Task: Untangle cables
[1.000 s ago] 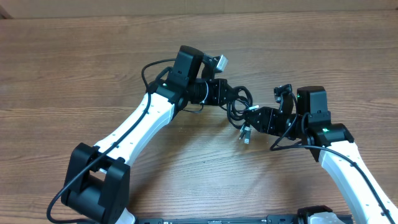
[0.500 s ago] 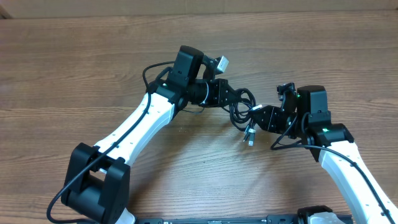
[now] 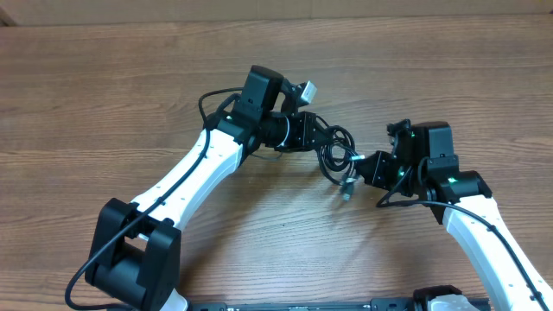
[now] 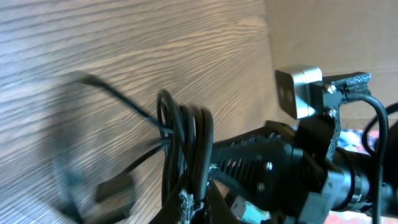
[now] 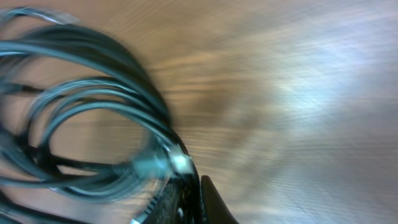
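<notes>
Two grippers meet over the middle of the wooden table [image 3: 130, 78]. The left gripper [image 3: 318, 131] is clamped on the coiled cables [image 3: 333, 145], its fingers pressed onto the bundle's loops. The right gripper [image 3: 358, 164] pinches a strand at the coil's edge, jaws together on it. Metal-tipped plug ends [image 3: 346, 191] show just beside the right gripper's tip. The right wrist view is blurred.

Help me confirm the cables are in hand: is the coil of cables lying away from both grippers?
No, overhead the coil of cables sits right between the left gripper and the right gripper, meeting both.
</notes>
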Robot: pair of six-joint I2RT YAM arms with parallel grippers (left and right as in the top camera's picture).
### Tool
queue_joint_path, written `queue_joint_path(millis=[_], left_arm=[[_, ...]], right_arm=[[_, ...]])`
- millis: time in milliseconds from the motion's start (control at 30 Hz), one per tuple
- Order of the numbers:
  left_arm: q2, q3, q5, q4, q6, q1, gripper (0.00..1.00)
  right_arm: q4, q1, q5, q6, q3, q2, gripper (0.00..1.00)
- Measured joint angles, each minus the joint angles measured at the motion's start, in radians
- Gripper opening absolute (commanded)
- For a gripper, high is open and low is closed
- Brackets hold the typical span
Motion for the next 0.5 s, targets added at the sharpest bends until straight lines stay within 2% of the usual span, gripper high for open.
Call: queue_joint_path(millis=[267, 367, 500], left_arm=[[0.000, 0.000, -0.024, -0.049, 0.041, 0.060, 0.04], [0.000, 0.000, -0.033, -0.048, 0.055, 0.093, 0.04], [0.000, 0.000, -0.043, -0.049, 0.069, 0.107, 0.05]], right_arm=[[-0.162, 0.003, 0.327, 0.197, 0.005, 0.000, 0.04], [-0.167, -0.002, 0.391, 0.230, 0.005, 0.000, 0.07], [-0.152, -0.003, 0.407, 0.250, 0.005, 0.000, 0.05]])
